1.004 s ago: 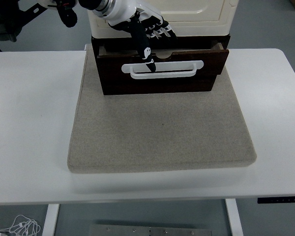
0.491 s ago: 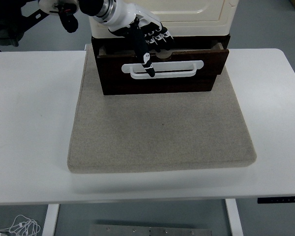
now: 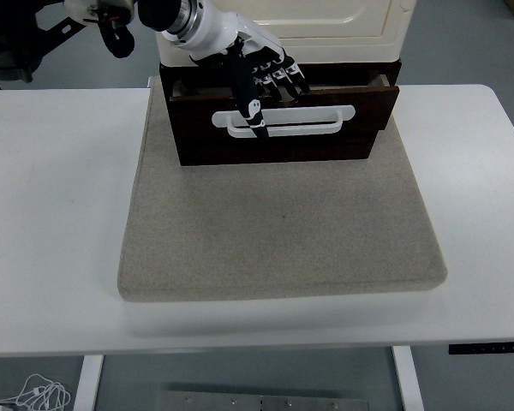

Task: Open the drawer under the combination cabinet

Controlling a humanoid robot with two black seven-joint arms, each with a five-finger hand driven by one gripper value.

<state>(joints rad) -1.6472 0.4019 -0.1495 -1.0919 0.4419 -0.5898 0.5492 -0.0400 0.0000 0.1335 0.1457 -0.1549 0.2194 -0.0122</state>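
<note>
The dark brown drawer point(image 3: 283, 128) sits at 12 o'clock on the table, at the base of the cream combination cabinet point(image 3: 325, 21), and it stands pulled partly out toward the near edge, its front face clear of the cabinet body above it. A white bar handle point(image 3: 304, 120) runs across the drawer front. The left hand point(image 3: 257, 68) reaches in from 11 o'clock over the drawer's top edge; one finger point(image 3: 250, 107) points down across the handle's left part, touching or just in front of it, while the others lie spread over the drawer's opening. The fingers are apart and clamp nothing that can be seen. Cabinet and drawer rest on the far end of a grey mat point(image 3: 283, 231), which lies on the white table point(image 3: 60, 214).
</note>
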